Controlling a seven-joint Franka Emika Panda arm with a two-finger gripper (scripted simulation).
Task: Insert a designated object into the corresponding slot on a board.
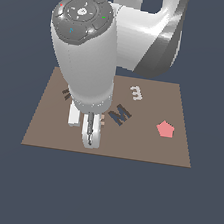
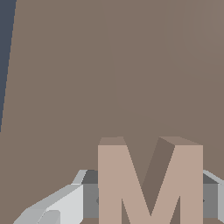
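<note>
In the exterior view, the brown board [image 1: 51,125] is seen lying flat on a dark blue-grey ground, with open ground on all sides of its edges. The white Panda arm [image 1: 86,55] is posed over the half of the board toward the exterior view's left, its wrist pointed straight down. The gripper [image 1: 90,131] is held low, near the board's front edge, with bare board between it and that edge. The dark M-shaped slot [image 1: 120,113] is found just beside the gripper, toward the exterior view's right, and is uncovered. A small whitish "m" [image 1: 136,92] is set behind the slot, and a pink pentagon [image 1: 165,129] lies well apart toward the right edge. A dark shape [image 1: 65,93] is mostly hidden behind the arm. No other writing can be read.

In the wrist view, the tan letter-M block [image 2: 148,183] is seen upright between the grey fingers [image 2: 65,205], which are held wide apart against its two sides. Bare board [image 2: 109,65] fills the space beyond it, and a board edge with dark ground is seen at one side.
</note>
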